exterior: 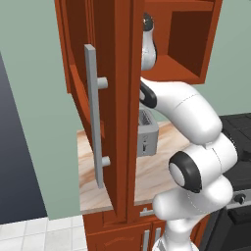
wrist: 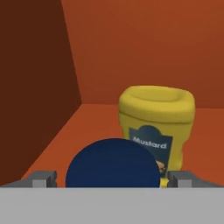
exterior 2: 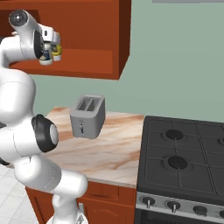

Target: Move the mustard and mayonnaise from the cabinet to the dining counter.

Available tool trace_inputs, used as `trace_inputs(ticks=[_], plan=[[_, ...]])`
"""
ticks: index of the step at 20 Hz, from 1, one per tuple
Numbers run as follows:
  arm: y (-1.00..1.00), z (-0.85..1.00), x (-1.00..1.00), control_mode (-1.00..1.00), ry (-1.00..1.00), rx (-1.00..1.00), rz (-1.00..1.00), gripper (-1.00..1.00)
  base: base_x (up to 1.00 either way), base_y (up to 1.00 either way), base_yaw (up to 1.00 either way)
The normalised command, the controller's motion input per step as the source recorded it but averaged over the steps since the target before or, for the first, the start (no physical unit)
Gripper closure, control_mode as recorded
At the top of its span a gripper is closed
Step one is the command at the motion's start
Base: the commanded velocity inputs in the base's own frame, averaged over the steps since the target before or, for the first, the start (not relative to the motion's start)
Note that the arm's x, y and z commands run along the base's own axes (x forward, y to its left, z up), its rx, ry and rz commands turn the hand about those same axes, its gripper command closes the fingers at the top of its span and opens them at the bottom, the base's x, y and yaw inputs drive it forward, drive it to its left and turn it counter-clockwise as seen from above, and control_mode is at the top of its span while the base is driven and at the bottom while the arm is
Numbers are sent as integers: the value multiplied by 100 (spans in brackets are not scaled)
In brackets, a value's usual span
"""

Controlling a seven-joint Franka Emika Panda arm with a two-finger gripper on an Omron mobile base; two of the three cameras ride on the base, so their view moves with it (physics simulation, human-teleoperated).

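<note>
In the hand view the mayonnaise (wrist: 113, 166) shows its dark blue lid close up, on the cabinet (wrist: 87, 118) shelf. My gripper (wrist: 113, 179) is open, one fingertip on each side of the lid with a gap to it. The mustard (wrist: 156, 118), yellow with a dark label, stands just behind the jar and a little to the right. From the right base view the hand reaches into the reddish-brown cabinet (exterior 2: 96, 61), with the gripper (exterior 2: 49, 48) at the mayonnaise (exterior 2: 45, 57) and the mustard (exterior 2: 57, 52) beside it. The dining counter is out of view.
The cabinet's open door (exterior: 117, 98) with its long grey handle (exterior: 93, 117) stands left of the arm. Below on the small beige countertop (exterior 2: 109, 153) sits a grey toaster (exterior 2: 87, 116). A black stove (exterior 2: 183, 153) adjoins it on the right.
</note>
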Motion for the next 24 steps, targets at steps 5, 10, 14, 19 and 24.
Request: trace_inputs(ticks=[5, 10, 14, 19, 24], plan=[[0, -1, 10, -100, -4, -13, 0, -100, 0, 0, 0], [0, -3, 18, -100, 0, -6, 0, -100, 0, 0, 0], [0, -7, 19, -100, 0, 0, 0, -100, 0, 0, 0], [0, -16, 6, -100, 0, 0, -1, -100, 0, 0, 0], [4, -25, 0, -100, 0, 2, -2, -100, 0, 0, 0]])
